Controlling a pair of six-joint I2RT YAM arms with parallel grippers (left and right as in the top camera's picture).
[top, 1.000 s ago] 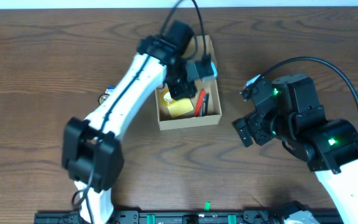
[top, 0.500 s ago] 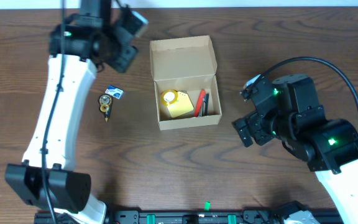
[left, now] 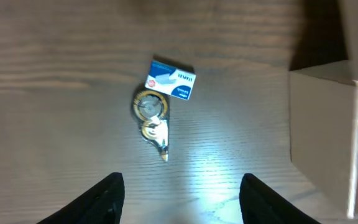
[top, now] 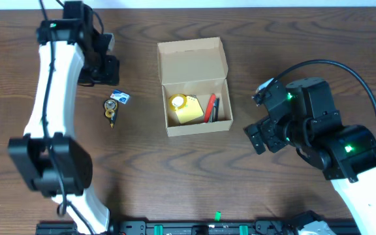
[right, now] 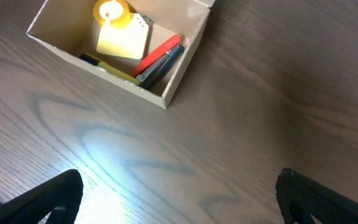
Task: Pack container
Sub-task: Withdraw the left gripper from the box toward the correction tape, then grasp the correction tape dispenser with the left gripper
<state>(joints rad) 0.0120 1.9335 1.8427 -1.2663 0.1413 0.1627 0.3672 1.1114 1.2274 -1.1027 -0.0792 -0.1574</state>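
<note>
Flanking the container, well apart, left pincer and right pincer gape empty.

Matt cardboard container; wood-grain table, slight sheen.

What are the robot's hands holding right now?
Nothing. The left gripper is open and empty, and the right gripper is open and empty too.

Wide-spread claw; correction tape touching blue-white packet; container at right edge.
</note>
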